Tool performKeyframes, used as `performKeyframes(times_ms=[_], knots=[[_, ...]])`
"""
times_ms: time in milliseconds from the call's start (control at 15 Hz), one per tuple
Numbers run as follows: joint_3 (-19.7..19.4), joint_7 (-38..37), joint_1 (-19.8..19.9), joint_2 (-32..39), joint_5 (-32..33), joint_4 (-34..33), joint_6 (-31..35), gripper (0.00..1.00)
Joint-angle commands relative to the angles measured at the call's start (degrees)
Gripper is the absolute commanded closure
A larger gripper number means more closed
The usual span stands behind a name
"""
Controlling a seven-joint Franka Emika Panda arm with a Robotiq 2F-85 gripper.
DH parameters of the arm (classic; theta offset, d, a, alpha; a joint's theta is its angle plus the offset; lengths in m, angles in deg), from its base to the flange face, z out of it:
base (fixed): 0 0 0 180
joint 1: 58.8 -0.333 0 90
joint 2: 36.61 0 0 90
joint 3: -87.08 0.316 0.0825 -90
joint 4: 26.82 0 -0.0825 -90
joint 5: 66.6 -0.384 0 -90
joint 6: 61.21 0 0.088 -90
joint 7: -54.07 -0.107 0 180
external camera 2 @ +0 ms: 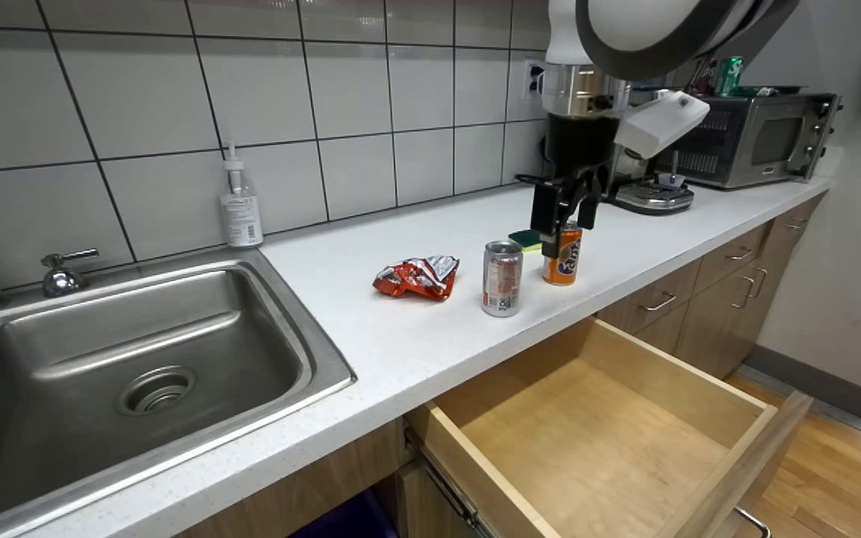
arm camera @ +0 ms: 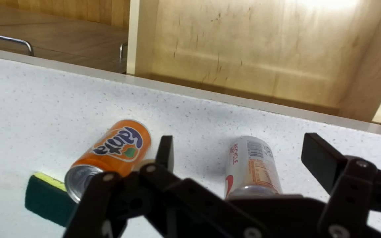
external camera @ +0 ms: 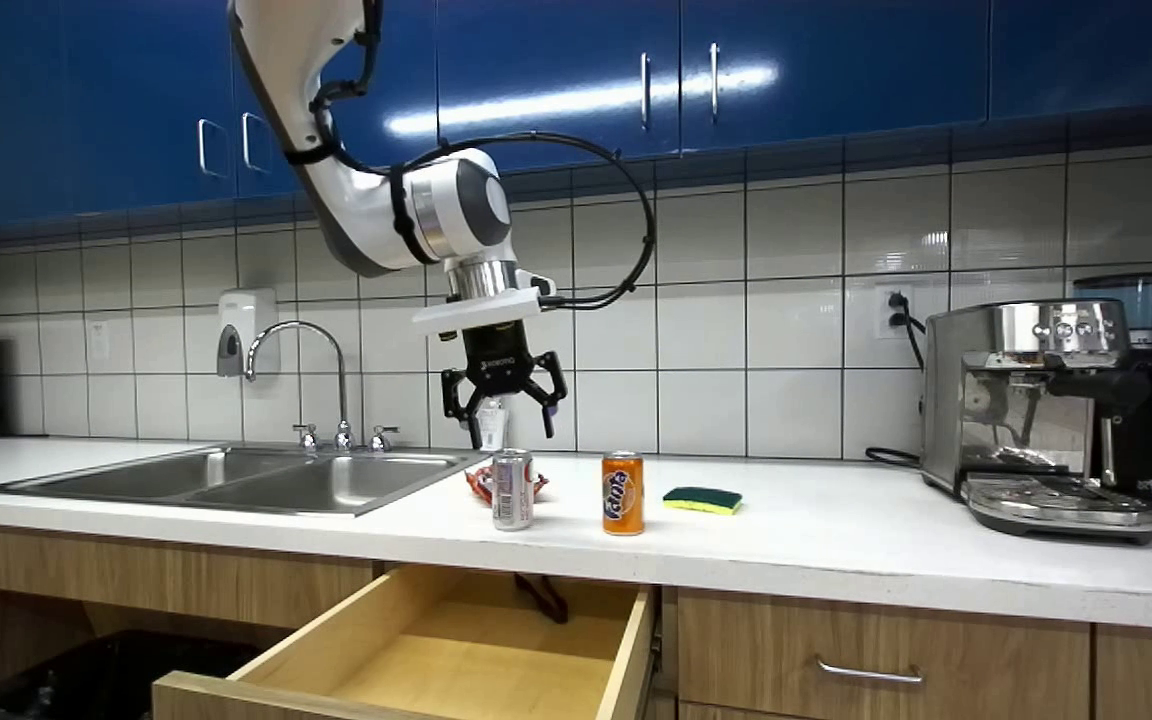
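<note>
Hovering near the silver soda can [external camera: 513,492], the pincer [external camera: 513,440] is gaping and gripping nothing; off-centre lowering could be tipping that can toward the Fanta can [external camera: 623,493].

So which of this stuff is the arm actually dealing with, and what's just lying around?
Likely part of the work, judging by closeness:
gripper, open and holding nothing
silver can, upright, framed by the gripper in the wrist view

Seemingly just around:
Fanta can
sponge
crumpled red wrapper
pump bottle
open drawer, though its role is unclear
</note>
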Motion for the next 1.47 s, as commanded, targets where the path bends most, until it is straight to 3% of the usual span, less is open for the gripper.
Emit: performKeyframes(times_ms=[0,733,867,1400], knots=[[1.24,5.82,0.20,0.63,-3.46,-3.19,-3.85,0.00],[1.53,8.04,0.08,3.51,-4.81,-8.90,-9.19,0.00],[1.43,6.85,0.08,2.53,-4.66,-6.48,-6.87,0.00],[1.44,6.86,0.08,2.69,-4.66,-7.20,-7.39,0.00]])
